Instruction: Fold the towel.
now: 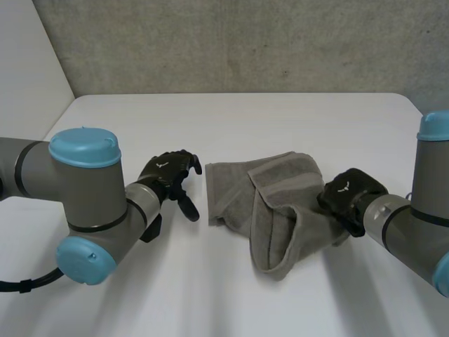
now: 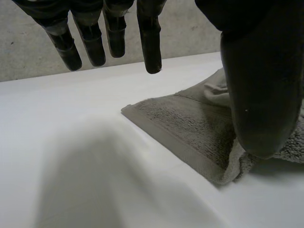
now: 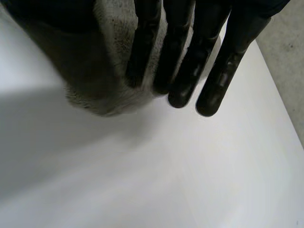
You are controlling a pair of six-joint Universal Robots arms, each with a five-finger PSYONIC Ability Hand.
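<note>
A grey towel [image 1: 263,203] lies crumpled in the middle of the white table [image 1: 231,116], with one flap folded over itself. My right hand [image 1: 349,193] is at the towel's right edge and holds that edge raised off the table. In the right wrist view the towel [image 3: 111,90] sits pinched between the straight fingers [image 3: 190,61] and the thumb. My left hand [image 1: 168,175] hovers just left of the towel, fingers straight and spread. In its wrist view the towel's near corner [image 2: 190,126] lies under the thumb [image 2: 263,85], apart from the fingers [image 2: 151,42].
A grey concrete wall [image 1: 245,42] rises behind the table's far edge. Both grey arms reach in from the near side, at left and right. Bare tabletop stretches in front of the towel and behind it.
</note>
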